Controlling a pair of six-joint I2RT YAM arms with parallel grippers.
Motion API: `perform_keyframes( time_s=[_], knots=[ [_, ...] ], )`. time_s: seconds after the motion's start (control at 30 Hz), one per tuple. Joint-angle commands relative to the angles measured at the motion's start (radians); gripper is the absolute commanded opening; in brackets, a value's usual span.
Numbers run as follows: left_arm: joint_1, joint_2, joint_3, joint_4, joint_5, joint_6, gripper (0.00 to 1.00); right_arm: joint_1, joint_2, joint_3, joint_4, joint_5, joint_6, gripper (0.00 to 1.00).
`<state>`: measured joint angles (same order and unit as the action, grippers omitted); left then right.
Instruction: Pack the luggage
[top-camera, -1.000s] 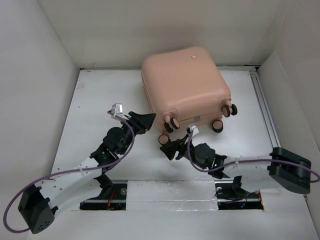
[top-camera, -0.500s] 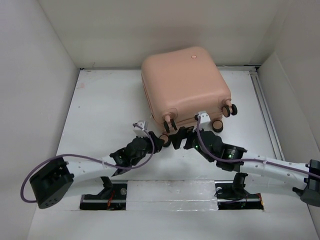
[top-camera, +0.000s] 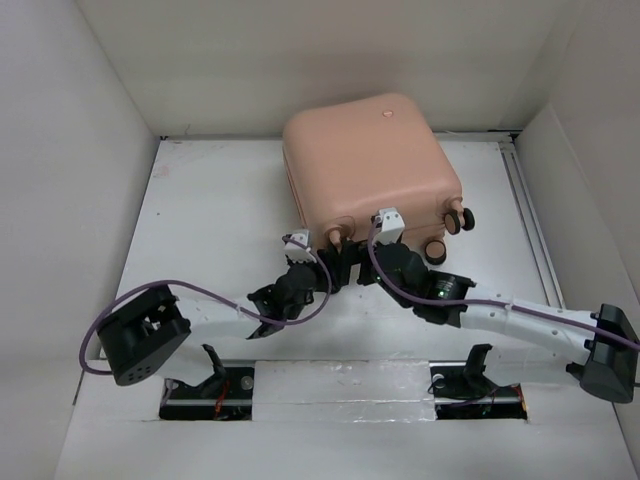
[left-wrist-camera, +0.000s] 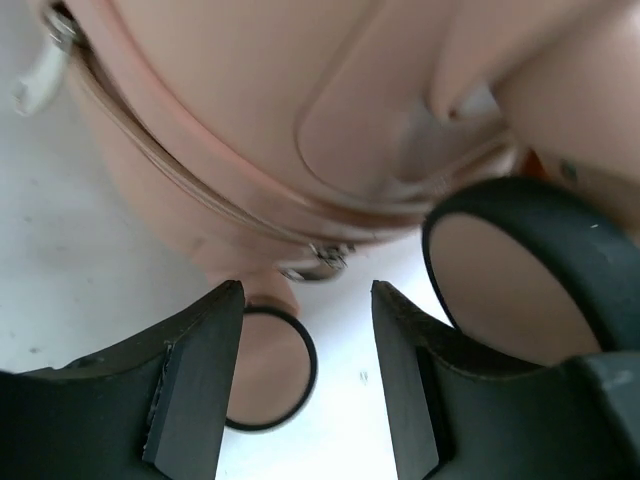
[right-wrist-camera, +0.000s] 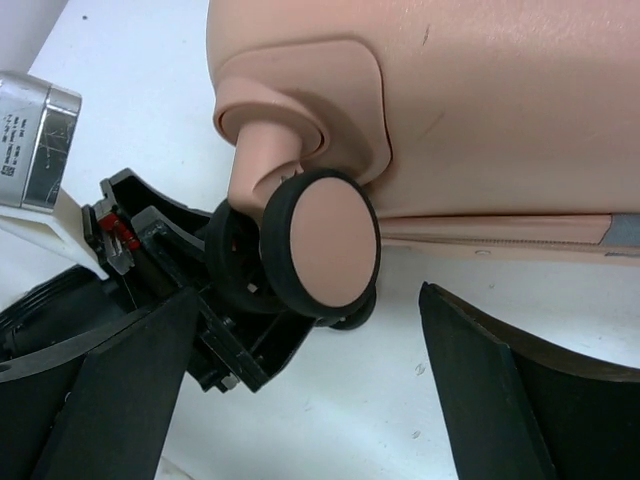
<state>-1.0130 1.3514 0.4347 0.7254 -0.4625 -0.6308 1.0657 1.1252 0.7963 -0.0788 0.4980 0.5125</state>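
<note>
**A:** Where is the luggage (top-camera: 368, 170) found?

**B:** It is laid flat and closed toward the far edge of the worktop (top-camera: 200, 220), right of the middle. Its wheeled end is turned to the near edge.

**A:** How are the grippers held?

**B:** The left gripper (left-wrist-camera: 305, 300) is held apart just below the zipper line. The right gripper (right-wrist-camera: 300, 310) is spread wide around a wheel (right-wrist-camera: 325, 245). Nothing is clamped by either.

**A:** What could be spoiled from here?

**B:** Both grippers are crowded at the same wheeled end, almost touching, so a collision could be caused if either is advanced. If the wheel is closed on, it may be swivelled and the luggage merely dragged. The zipper pull (left-wrist-camera: 322, 262) is small and may be missed or pushed aside, so that the luggage is not opened.
</note>
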Motion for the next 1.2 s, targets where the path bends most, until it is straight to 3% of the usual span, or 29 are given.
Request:
perform_keyframes(
  time_s=[0.0,0.33,0.47,0.5,0.6,1.1,1.17],
  knots=[
    [-0.009,0.017,0.041,0.098,-0.12,0.016,0.49,-0.024,0.001,0.06,0.027,0.017,-0.023,0.97],
    [-0.029,0.101,0.041,0.25,-0.315,0.04,0.38,-0.084,-0.027,0.041,0.05,-0.065,-0.005,0.74],
    [-0.029,0.14,0.03,0.347,-0.324,0.051,0.29,-0.084,-0.027,0.066,0.05,-0.09,-0.025,0.81],
    [-0.029,0.149,0.03,0.347,-0.337,0.051,0.16,-0.093,-0.018,0.066,0.05,-0.09,-0.025,0.85],
    [-0.029,0.149,0.021,0.347,-0.364,0.051,0.0,-0.093,0.013,0.09,0.05,-0.11,-0.034,0.87],
    [-0.029,0.103,-0.037,0.368,-0.373,0.06,0.0,-0.093,0.206,0.221,-0.026,-0.09,-0.031,0.93],
    [-0.029,0.103,-0.037,0.368,-0.363,0.06,0.0,-0.093,0.226,0.248,-0.036,-0.079,-0.031,0.86]
  ],
)
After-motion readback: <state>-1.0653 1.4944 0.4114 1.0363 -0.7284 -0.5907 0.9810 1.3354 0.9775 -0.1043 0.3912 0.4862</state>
